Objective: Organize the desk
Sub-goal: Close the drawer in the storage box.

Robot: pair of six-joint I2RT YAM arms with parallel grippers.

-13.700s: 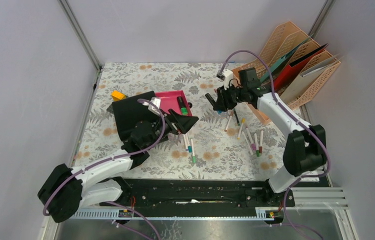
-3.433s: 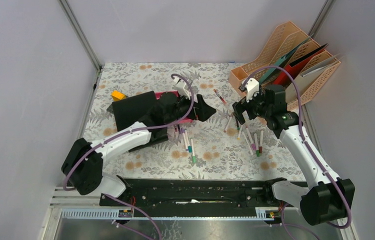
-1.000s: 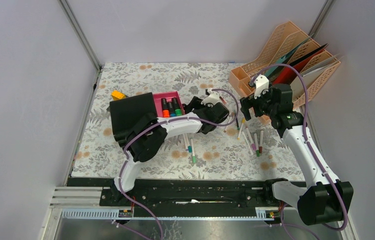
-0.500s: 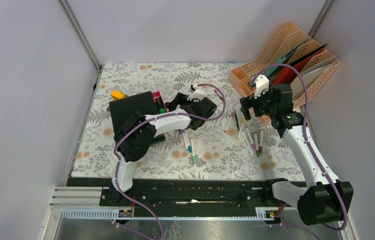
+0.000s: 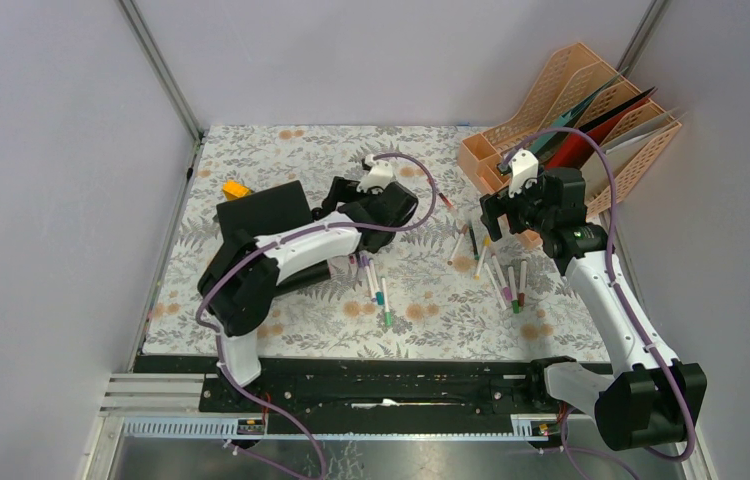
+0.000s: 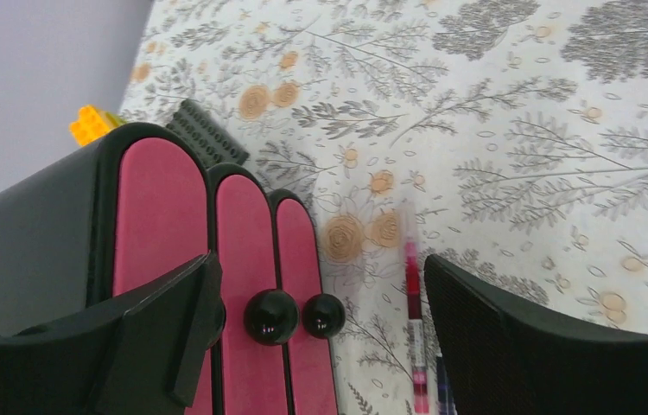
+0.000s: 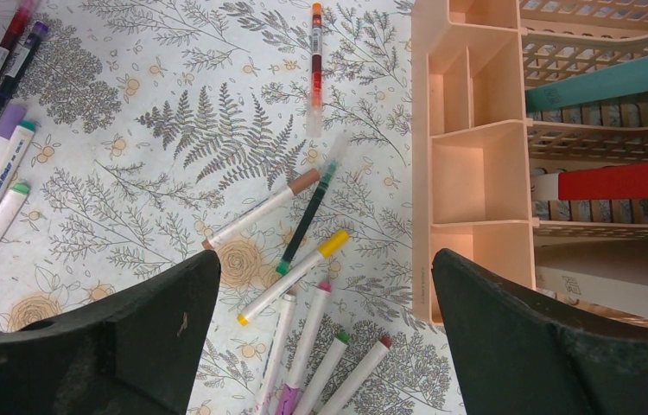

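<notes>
Fern-printed, the desk (image 5: 281,150) lay flat under both of your arms. Your left gripper (image 6: 319,259) stood wide apart, empty, in front of the pink drawers (image 6: 161,207); your right gripper (image 7: 325,259) (also gaping, holding nothing) hung above scattered pens (image 7: 303,216).

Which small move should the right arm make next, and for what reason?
Probably lower the right gripper onto the yellow-capped pen: its open fingers hang above loose pens on the desk, and the peach organizer beside them has empty compartments.
</notes>
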